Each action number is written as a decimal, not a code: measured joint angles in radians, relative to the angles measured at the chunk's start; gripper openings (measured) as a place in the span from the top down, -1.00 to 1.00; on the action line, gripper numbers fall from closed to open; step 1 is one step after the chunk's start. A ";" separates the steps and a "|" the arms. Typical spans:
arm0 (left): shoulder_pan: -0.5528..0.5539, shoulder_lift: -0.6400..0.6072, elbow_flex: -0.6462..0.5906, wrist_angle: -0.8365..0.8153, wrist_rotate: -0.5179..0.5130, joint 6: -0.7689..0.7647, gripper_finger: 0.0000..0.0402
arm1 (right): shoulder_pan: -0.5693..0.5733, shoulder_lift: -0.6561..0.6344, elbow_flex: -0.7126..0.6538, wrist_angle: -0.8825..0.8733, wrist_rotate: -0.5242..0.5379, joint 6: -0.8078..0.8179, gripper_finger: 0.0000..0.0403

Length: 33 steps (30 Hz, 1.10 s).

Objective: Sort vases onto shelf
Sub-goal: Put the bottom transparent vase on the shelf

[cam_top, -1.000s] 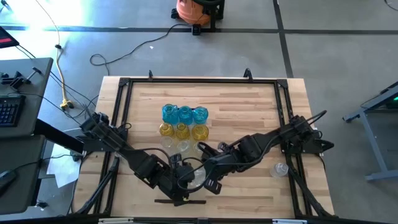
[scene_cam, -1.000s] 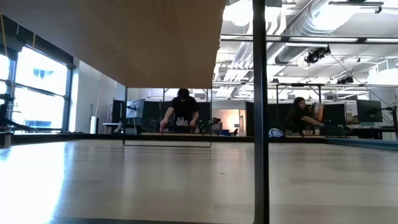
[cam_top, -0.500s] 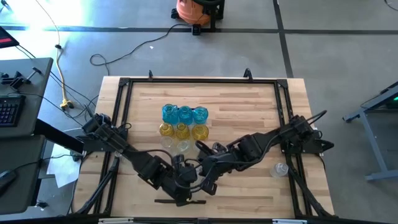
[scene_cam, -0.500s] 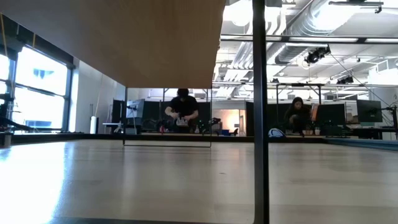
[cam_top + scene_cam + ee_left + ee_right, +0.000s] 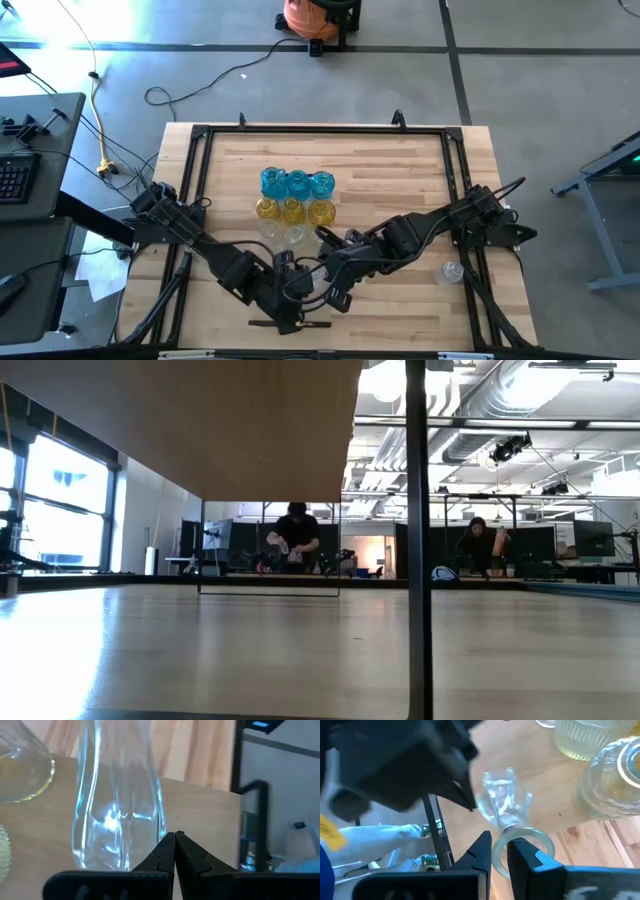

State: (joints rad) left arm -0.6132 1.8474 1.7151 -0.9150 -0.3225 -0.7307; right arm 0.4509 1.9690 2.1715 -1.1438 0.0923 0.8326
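Near the front edge of the plank table (image 5: pixel 400 160), seen from above: both arms angled inward, wrists almost meeting at the middle. Right gripper (image 5: pixel 499 851) closed on the round rim of a small clear vase (image 5: pixel 502 805), one dark finger on each side of the glass lip, mouth of the vase toward the wrist and body pointing away, tilted over and not upright. Left gripper (image 5: pixel 175 837) clenched on nothing, fingertips pressed together, just beside the same clear vase, whose glass wall rises directly past the tips; touching or a hair apart cannot be told. Farther back on the table, a tight cluster: three blue vases (image 5: pixel 297 183) in a row, three yellow vases (image 5: pixel 293 210) directly in front of them, then a couple of clear ones (image 5: pixel 285 233) nearest the grippers. Well apart, toward the right side by the right arm's base, one lone clear vase (image 5: pixel 452 270). In the low view, the pale smooth underside of the shelf (image 5: pixel 180 420) across the upper left, with a thin dark post beside it.
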 joint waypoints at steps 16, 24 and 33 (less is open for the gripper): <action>-0.010 -0.104 0.000 -0.045 0.003 0.001 1.00 | -0.002 0.000 0.000 -0.011 -0.011 0.004 0.96; -0.018 -0.094 0.001 -0.034 0.048 0.009 1.00 | -0.013 0.000 0.000 -0.011 -0.008 0.004 0.97; -0.002 -0.094 -0.045 -0.041 0.053 0.025 1.00 | -0.020 0.000 0.000 -0.009 -0.027 0.011 0.97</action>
State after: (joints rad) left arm -0.6148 1.7535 1.6701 -0.9561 -0.2692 -0.7056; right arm 0.4313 1.9694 2.1715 -1.1530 0.0655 0.8434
